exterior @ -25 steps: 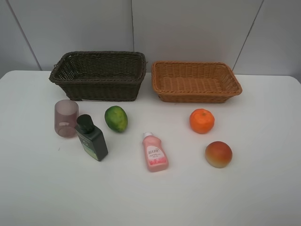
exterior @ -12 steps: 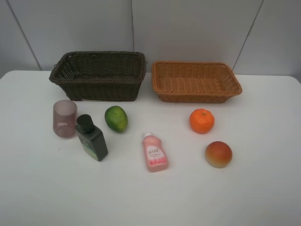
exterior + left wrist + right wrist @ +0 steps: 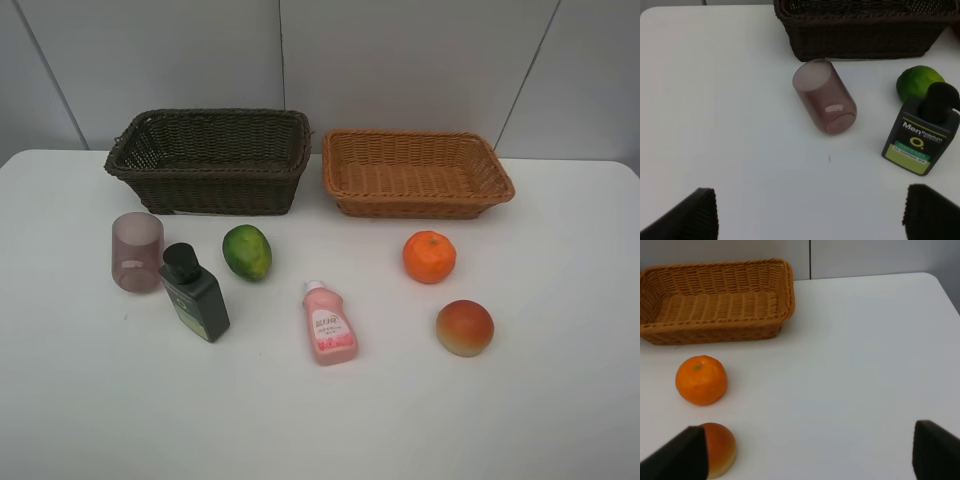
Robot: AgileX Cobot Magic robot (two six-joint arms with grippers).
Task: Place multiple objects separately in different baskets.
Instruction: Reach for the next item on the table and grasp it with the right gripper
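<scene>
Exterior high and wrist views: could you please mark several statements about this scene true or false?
1. The orange lies inside the tan basket. False: the orange sits outside, in front of the tan basket.
2. The dark green bottle has a black cap. True.
3. The pink bottle wears a black cap. False: the pink bottle has a white cap.
4. The green fruit lies in front of the dark brown basket. True.
5. The left gripper and the right gripper are open, holding nothing. True.

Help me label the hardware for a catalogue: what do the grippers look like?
Only the tips show, in the wrist views. The left gripper has two black, blocky fingers with finely ribbed inner edges; the right gripper looks the same. No cables, markings or arms are visible.
</scene>
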